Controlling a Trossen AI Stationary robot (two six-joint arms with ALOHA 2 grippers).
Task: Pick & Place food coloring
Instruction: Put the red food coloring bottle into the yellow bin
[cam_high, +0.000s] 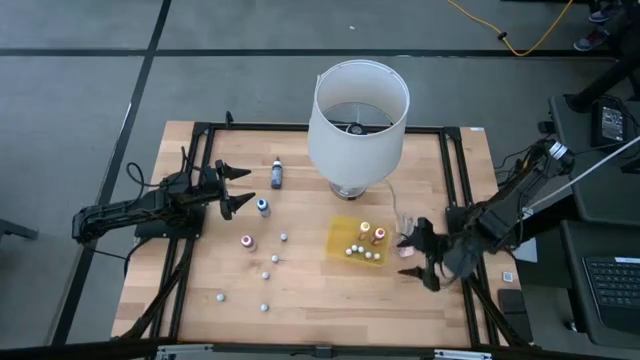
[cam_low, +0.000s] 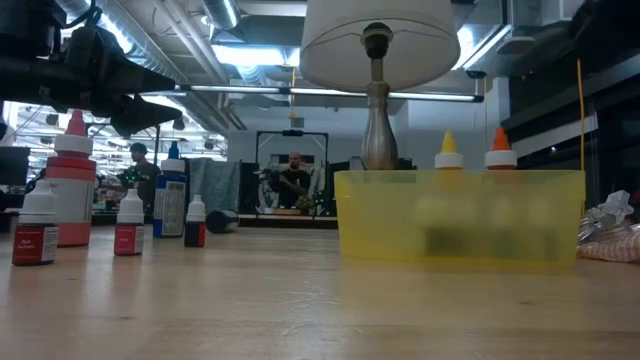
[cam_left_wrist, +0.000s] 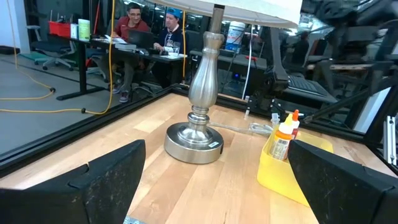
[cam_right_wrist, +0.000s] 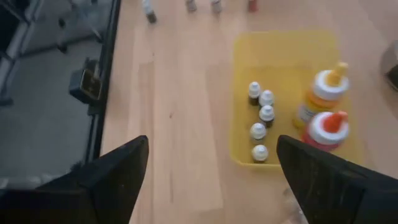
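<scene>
Food coloring (cam_right_wrist: 260, 121) inside tray (cam_right_wrist: 249, 56) shows only past wide-spread right hand (cam_right_wrist: 211, 180).

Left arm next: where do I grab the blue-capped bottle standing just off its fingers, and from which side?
Take the blue-capped bottle across its body just under the cap, coming from straight above. It stands upright and alone on the table, so a top-down pinch is unobstructed. The left gripper, open, is already beside it. The right gripper moves open by the yellow tray.
</scene>
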